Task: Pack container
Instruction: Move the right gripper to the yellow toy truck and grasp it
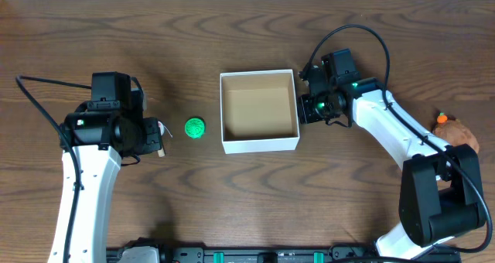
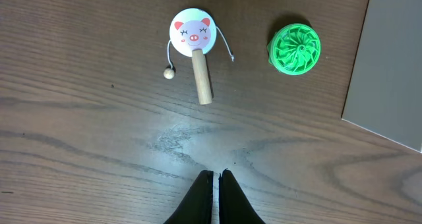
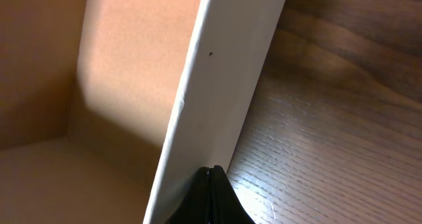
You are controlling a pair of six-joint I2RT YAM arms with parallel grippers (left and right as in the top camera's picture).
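Note:
The container (image 1: pixel 261 145), a square white box with a tan inside, stands mid-table and looks empty. My right gripper (image 1: pixel 303 108) is shut, and its tips (image 3: pixel 211 169) press against the outside of the box's right wall (image 3: pixel 224 72). A green ribbed ball toy (image 1: pixel 194 128) lies left of the box and also shows in the left wrist view (image 2: pixel 295 49). A pig-face rattle drum (image 2: pixel 192 31) with a wooden handle lies left of the ball (image 1: pixel 160 131). My left gripper (image 2: pixel 215 174) is shut and empty, held well above the table.
A brown toy with an orange part (image 1: pixel 455 130) lies at the far right by the right arm's elbow. The box's outer wall (image 2: pixel 392 66) fills the right edge of the left wrist view.

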